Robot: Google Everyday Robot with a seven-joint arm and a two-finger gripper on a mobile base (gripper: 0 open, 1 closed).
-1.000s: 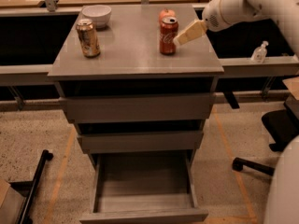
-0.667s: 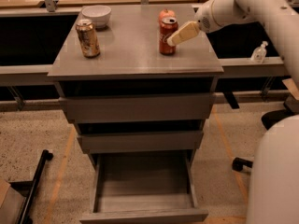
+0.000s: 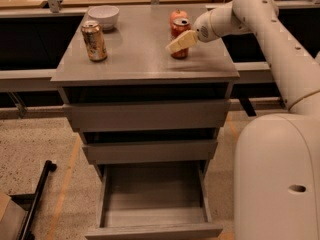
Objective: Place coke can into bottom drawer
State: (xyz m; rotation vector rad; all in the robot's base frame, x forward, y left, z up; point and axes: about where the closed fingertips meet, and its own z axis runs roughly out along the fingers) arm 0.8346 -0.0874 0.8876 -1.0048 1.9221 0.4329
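The coke can (image 3: 180, 26), red with a silver top, stands upright on the grey cabinet top (image 3: 140, 49), toward its right side. My gripper (image 3: 180, 41) reaches in from the right and is at the can, its cream tip crossing the can's front at mid height. The bottom drawer (image 3: 155, 204) is pulled open at the foot of the cabinet, and its grey inside holds nothing. The two shallower drawers (image 3: 147, 115) above it are pushed in.
A gold-brown can (image 3: 94, 40) stands at the left of the cabinet top, with a white bowl (image 3: 103, 15) behind it. A red apple (image 3: 177, 15) sits right behind the coke can. My white arm and base (image 3: 275, 174) fill the right side. A black bar (image 3: 40, 194) lies on the floor at left.
My gripper has moved left from beside the coke can to across its front. The arm and base now fill more of the right side.
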